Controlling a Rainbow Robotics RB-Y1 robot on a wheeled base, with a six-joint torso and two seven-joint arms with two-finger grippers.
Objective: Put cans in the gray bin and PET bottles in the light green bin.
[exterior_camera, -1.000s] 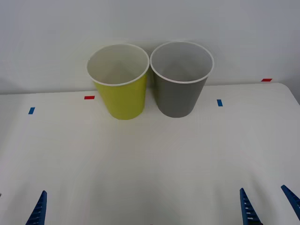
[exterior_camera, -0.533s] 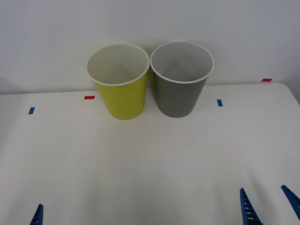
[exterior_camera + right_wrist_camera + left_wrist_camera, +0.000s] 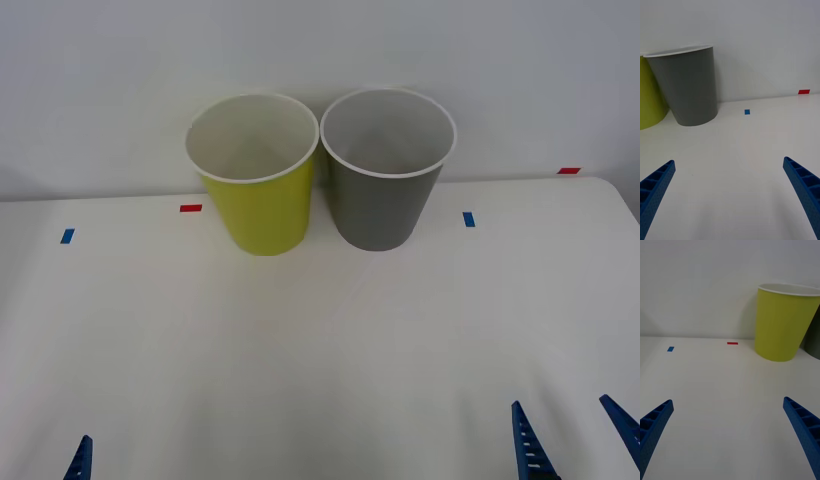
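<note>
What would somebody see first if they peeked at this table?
Two big cups standing side by side at the back of the white table: the light green bin on the robot's left, and the gray bin on its right. Both look white inside. Down at the near edge, the open blue right gripper and left gripper point toward them.

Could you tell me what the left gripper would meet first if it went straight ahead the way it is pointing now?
Probably nothing soon: the left gripper, open, points over bare table toward the wall. The light green bin stands off to one side, likely just outside its path, though depth is unclear.
</note>
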